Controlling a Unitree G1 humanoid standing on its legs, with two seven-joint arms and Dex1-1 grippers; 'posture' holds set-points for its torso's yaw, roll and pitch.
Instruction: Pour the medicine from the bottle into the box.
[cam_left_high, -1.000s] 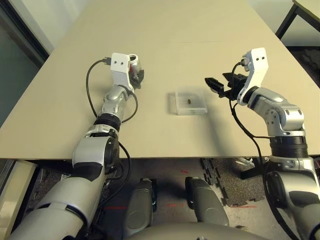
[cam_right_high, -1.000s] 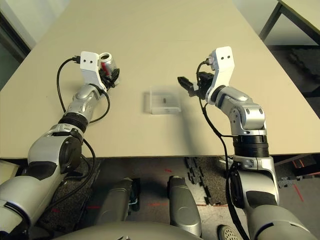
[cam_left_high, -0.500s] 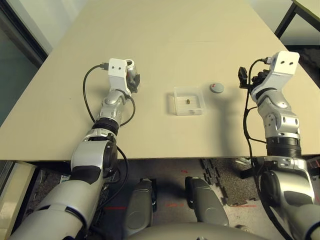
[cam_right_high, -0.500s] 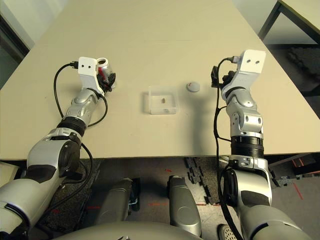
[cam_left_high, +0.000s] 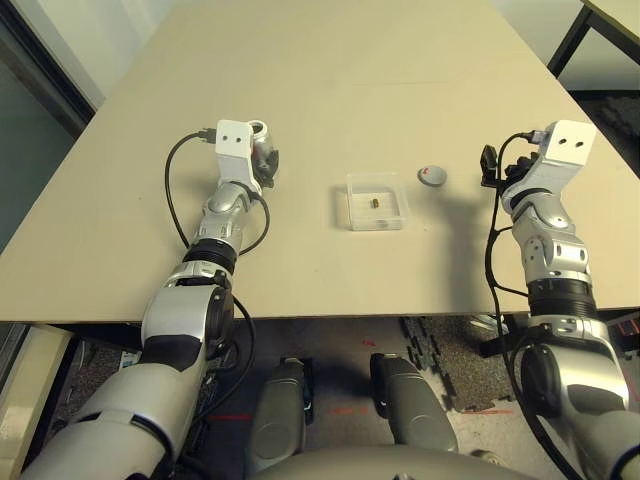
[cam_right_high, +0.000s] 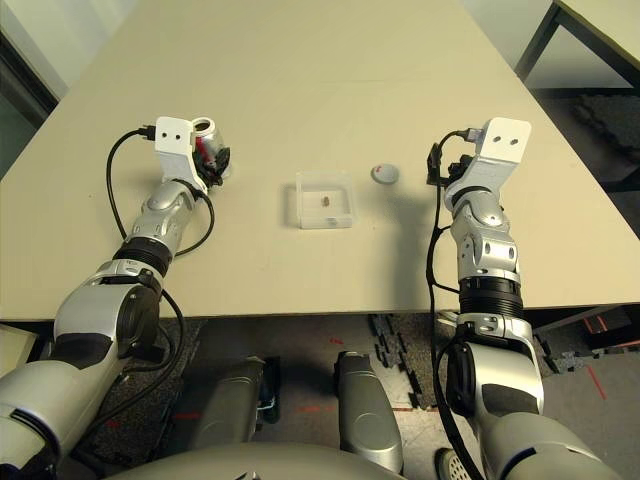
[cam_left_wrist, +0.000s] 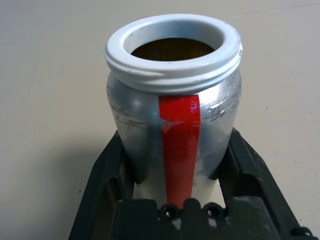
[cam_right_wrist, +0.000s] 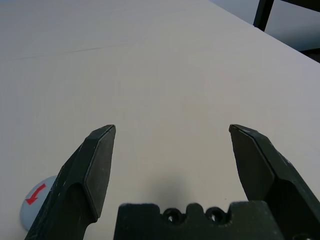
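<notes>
One grey cap (cam_left_high: 431, 176) between box (cam_left_high: 352, 206) and wide, empty right jaws; left jaws tight on bottle (cam_left_wrist: 172, 125).

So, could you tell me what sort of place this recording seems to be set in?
Probably a lab or workshop, though that is a guess. A large plain beige table stands on a hard floor, dark foam floor mats lie under its near edge, and the black leg of a second table shows at the far right.

right gripper (cam_right_wrist: 170, 150) spread (wide), empty
</notes>
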